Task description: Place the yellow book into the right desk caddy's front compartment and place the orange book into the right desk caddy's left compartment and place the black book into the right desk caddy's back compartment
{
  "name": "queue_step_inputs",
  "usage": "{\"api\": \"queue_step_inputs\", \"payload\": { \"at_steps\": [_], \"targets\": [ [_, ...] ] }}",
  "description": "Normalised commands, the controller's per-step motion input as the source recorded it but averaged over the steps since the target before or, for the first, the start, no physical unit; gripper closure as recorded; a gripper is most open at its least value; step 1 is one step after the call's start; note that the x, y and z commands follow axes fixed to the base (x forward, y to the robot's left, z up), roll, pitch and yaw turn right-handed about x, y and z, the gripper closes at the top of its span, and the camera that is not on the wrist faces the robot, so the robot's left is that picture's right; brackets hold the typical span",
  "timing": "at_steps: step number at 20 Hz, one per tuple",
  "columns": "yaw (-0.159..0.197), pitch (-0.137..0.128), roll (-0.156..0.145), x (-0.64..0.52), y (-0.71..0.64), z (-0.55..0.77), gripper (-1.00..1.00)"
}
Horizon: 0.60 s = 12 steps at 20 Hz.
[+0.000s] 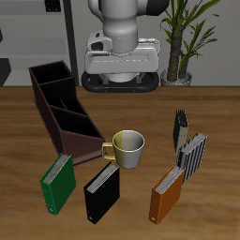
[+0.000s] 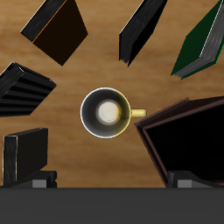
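Observation:
The right desk caddy [image 1: 61,108], a long maroon-brown box with partitions, lies toward the table's back; one end of it shows in the wrist view [image 2: 188,144]. The thin yellow book [image 1: 180,129] stands edge-on behind a striped book. Near the front edge stand the orange book [image 1: 169,194] and the black book [image 1: 101,192]. The wrist view also shows the orange book [image 2: 57,31], black book [image 2: 140,31] and yellow book [image 2: 26,153]. My gripper [image 2: 112,184] hangs high over the table, open and holding nothing.
A cream and yellow mug [image 1: 127,148] sits mid-table beside the caddy's low end, directly under the gripper [image 2: 107,112]. A green book [image 1: 58,180] stands near the front by the black book. A black-and-white striped book [image 1: 192,155] stands between the yellow and orange books.

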Motion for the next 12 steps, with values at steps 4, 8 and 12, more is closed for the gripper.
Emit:
{"api": "queue_step_inputs", "payload": {
  "at_steps": [4,8,12],
  "targets": [
    [-0.007,0.013,0.053,0.01,0.52,-0.04,-1.00],
    [-0.019,0.004,0.048,-0.16,0.47,-0.16,-1.00],
    [-0.031,-0.004,0.034,-0.30,0.59,-0.20,-1.00]
  ]
}}
